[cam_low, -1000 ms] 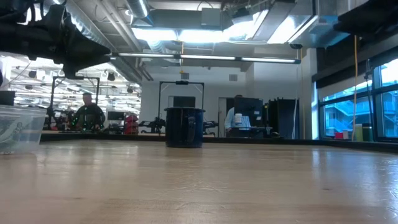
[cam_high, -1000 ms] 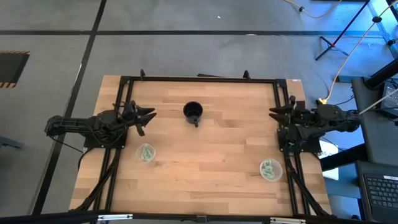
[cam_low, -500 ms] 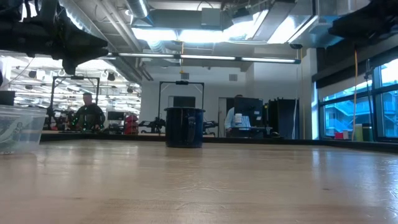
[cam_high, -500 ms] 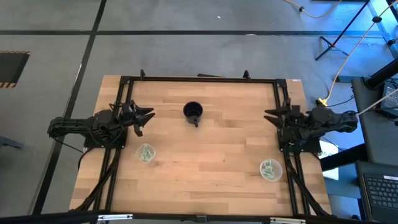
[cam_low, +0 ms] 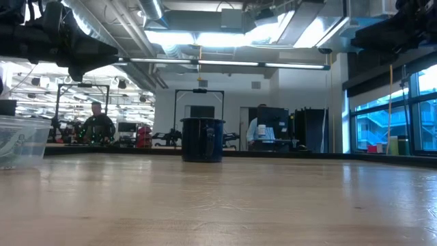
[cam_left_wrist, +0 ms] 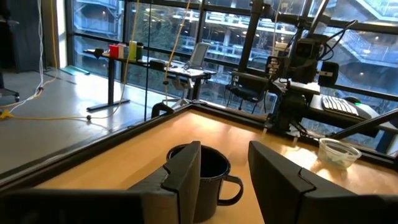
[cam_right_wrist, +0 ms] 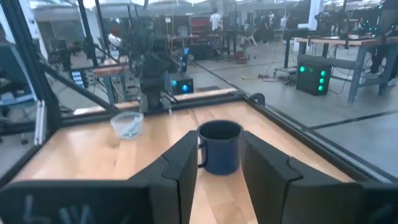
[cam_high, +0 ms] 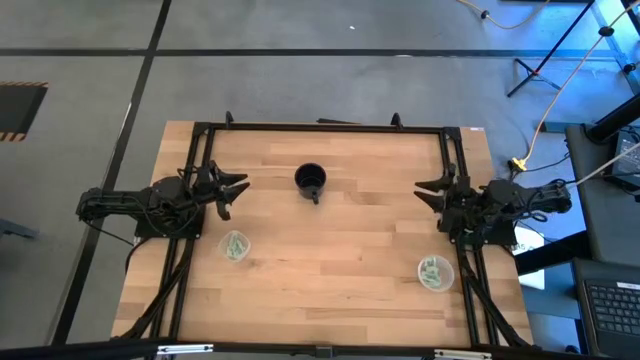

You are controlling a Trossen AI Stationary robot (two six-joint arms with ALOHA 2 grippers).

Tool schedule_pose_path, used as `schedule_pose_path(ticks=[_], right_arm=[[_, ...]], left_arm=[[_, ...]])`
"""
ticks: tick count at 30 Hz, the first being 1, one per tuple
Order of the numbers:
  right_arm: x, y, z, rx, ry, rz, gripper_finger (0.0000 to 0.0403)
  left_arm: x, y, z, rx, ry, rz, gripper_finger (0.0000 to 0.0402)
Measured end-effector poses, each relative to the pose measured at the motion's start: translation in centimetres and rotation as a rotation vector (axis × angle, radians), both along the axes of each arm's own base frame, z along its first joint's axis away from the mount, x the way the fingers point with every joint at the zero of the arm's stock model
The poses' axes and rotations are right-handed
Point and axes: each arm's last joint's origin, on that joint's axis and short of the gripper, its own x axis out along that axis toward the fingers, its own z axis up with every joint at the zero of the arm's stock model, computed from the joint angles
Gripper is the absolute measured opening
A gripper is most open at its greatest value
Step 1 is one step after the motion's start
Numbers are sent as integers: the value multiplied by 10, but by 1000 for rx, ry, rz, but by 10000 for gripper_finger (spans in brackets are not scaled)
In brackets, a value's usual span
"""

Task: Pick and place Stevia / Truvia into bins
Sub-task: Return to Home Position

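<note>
Your left pincer (cam_high: pixel 237 195) hangs over the left edge of the desk (cam_high: pixel 330 300), at the middle left of the high view, pointing in towards the centre. Its fingers stand apart. The left wrist view shows a clear gap between them, with the black mug (cam_high: pixel 310 180) seen through that gap. It holds nothing.

Your right pincer (cam_high: pixel 425 195) hangs over the right edge of the desk, at the middle right of the high view, also pointing inward. Its fingers are likewise apart and empty, and the right wrist view frames the same mug between them.

The black mug stands upright in the upper centre of the desk, its handle turned towards the lower edge of the frame, well apart from both pincers.

The left cup (cam_high: pixel 223 245) stands on the lower left part of the desk, just below the left pincer in the frame and clear of it. The right cup (cam_high: pixel 419 270) stands on the lower right part, near the desk's right edge and below the right pincer.

All the sachets (cam_high: pixel 236 246) you can see lie inside these two cups, as pale green and white paper. Their number cannot be told.

In the low view the mug stands at centre frame. Two people (cam_low: pixel 99 126) show in the room beyond the desk, one on each side of it
</note>
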Motion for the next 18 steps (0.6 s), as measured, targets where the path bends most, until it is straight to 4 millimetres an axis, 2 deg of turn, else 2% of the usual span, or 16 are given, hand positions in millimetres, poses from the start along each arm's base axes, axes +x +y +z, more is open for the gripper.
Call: schedule_pose_path(ticks=[9,18], right_arm=[[9,-1,-23,-81,22,-127,123],[16,1,-44,-101,37,-139,123]], left_arm=[[0,0,0,0,3,-6,130],[0,0,0,0,4,-7,130]])
